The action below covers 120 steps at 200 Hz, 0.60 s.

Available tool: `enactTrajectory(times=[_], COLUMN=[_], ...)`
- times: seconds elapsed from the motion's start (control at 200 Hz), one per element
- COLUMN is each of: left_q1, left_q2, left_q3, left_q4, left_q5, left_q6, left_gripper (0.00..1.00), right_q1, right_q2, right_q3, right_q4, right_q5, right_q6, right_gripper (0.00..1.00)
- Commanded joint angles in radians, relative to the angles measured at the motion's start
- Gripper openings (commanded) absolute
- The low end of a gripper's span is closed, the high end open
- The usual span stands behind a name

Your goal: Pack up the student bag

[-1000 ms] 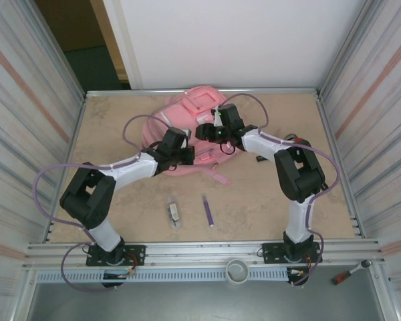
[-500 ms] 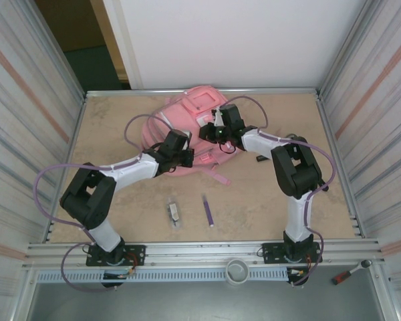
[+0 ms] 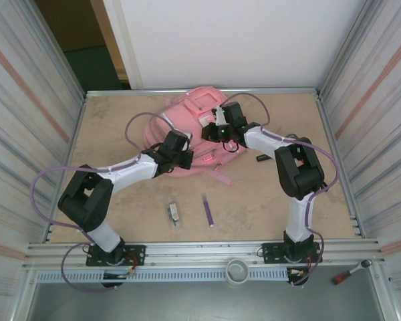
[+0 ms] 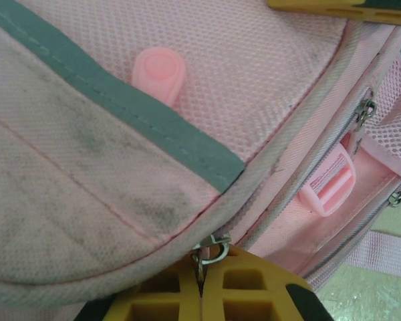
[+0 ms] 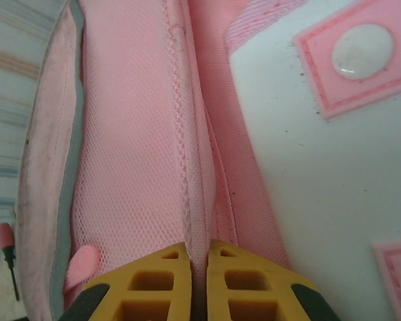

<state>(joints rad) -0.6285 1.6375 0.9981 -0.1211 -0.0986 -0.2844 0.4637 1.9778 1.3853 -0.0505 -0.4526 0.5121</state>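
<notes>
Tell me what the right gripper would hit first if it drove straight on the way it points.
The student bag itself: the right gripper is shut on a raised seam of it, and that seam runs on straight ahead. Depth is unclear, but contact looks immediate.

Both arms (image 3: 130,167) black-jointed, white-linked; lilac cables (image 3: 33,190) looped alongside; tool fingers (image 5: 154,281) yellow, ribbed, black-edged.

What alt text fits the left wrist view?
The left gripper, shut, pinches a metal zipper pull at a seam of the pink student bag. A pink buckle shows between zipper tracks to the right.
</notes>
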Motion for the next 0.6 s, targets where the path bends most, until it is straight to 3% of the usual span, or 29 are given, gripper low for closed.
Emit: enactTrajectory(times=[0.0, 0.331, 0.596], left_q1=[0.044, 0.050, 0.084], left_q2=[-0.055, -0.105, -0.149], left_q3=[-0.024, -0.048, -0.048], left_q4=[-0.088, -0.110, -0.083], left_q5=[-0.100, -0.064, 0.057], left_q6=[0.047, 0.063, 0.117], left_gripper=[0.00, 0.00, 0.00], right_q1=[-0.056, -0.096, -0.113], right_q2=[-0.035, -0.003, 0.030], right_q3=[0.036, 0.100, 0.187], right_q4=[-0.145, -0.237, -0.386], right_q5=[-0.006, -0.048, -0.072], right_q6=[-0.148, -0.292, -0.512], right_gripper=[0.00, 0.00, 0.00])
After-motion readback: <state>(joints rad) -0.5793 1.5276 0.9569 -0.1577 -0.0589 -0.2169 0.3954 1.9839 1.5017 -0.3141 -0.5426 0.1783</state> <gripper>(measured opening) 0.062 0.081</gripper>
